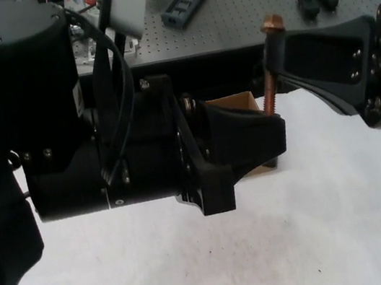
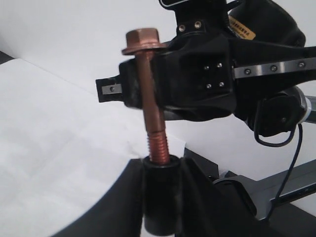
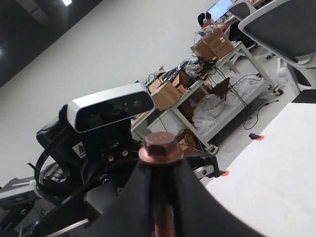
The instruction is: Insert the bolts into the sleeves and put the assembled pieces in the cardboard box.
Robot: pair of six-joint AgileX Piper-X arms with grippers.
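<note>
Bolt (image 2: pixel 150 98) vertical, head up, clenched in my right gripper (image 1: pixel 269 63). Tip at mouth of sleeve (image 2: pixel 160 195), which my left gripper (image 1: pixel 274 136) clasps; sleeve base just in view.

Cardboard box (image 1: pixel 231 103) mostly hidden behind L tool (image 1: pixel 276 135); bolt (image 2: pixel 150 98) tip inside sleeve (image 2: pixel 160 197).

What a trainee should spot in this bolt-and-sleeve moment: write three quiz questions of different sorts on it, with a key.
1. True or false: the bolt is pushed all the way into the sleeve, head against its rim.
2. What does the right gripper hold? A) the sleeve B) the bolt C) nothing
3. Fill in: the left gripper is shut on the ____.
Key: 1 false, only the threaded tip meets the sleeve's mouth; 2 B; 3 sleeve.
</note>
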